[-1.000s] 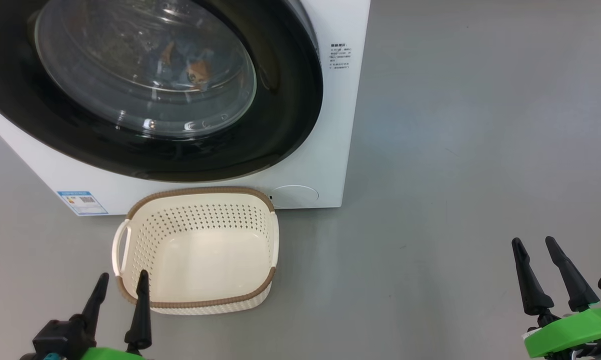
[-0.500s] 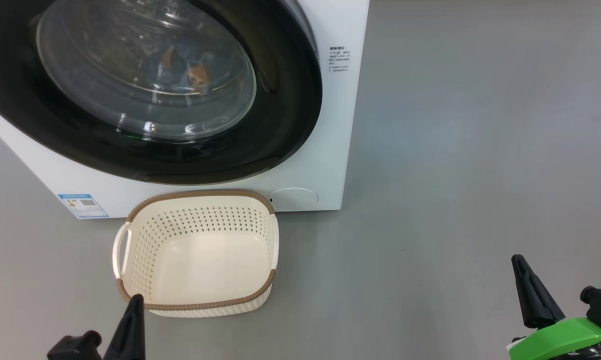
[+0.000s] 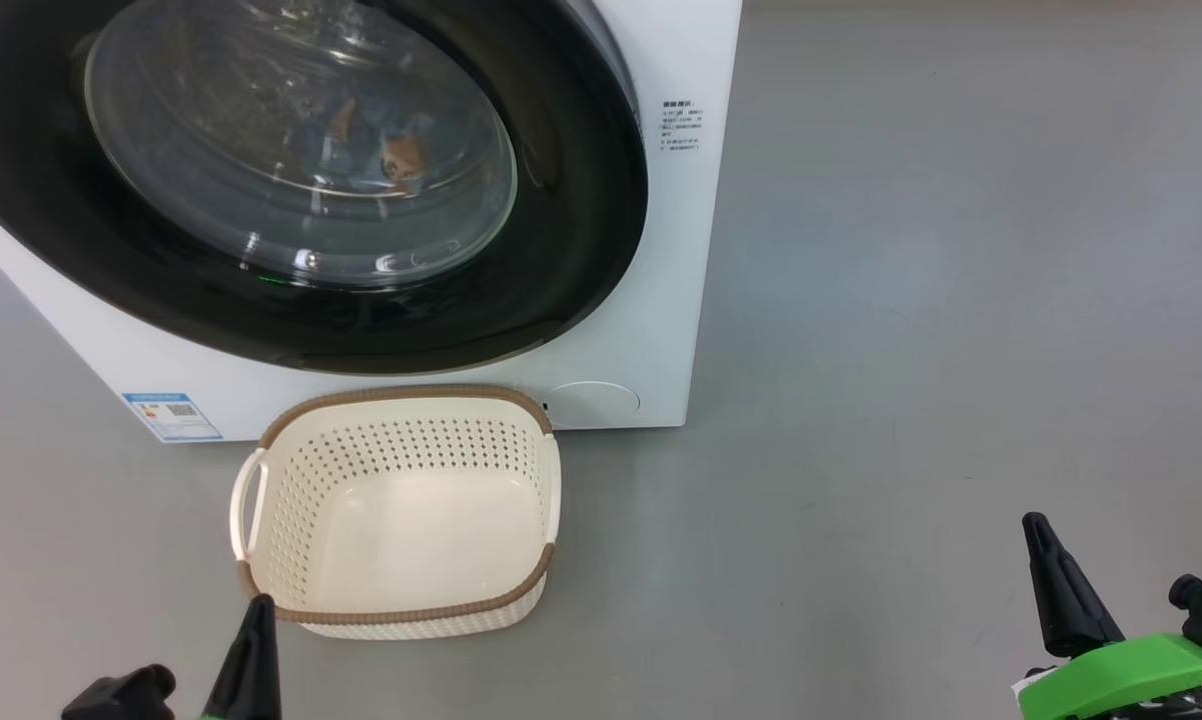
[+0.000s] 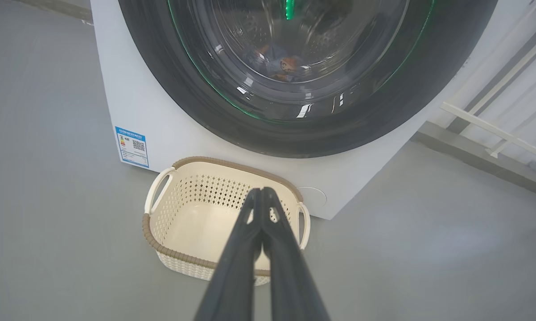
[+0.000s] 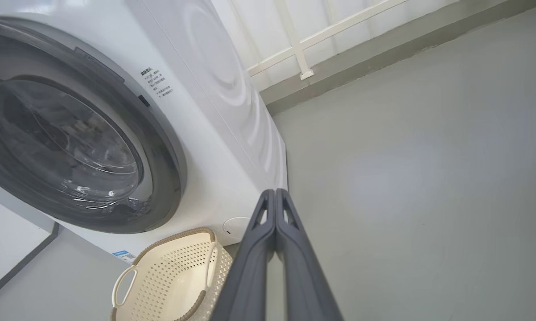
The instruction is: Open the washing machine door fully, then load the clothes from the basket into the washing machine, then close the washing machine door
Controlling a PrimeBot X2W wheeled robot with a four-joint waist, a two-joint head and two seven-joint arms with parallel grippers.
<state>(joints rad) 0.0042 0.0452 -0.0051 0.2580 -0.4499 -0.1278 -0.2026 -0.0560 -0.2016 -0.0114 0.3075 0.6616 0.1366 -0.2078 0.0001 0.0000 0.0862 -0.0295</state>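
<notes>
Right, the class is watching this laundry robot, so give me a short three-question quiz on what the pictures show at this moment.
1. True or false: the cream-white perforated plastic basket with the brown rim holds laundry.
2. Where is the light blue bear-print fabric? A: in the basket. B: behind the large round black-ringed glass door of the white washing machine. C: hanging over the basket's handle.
3. How do the jaws of the left gripper and the right gripper stand?

Key: 1 false, it is empty. 2 B. 3 both shut, holding nothing.
</notes>
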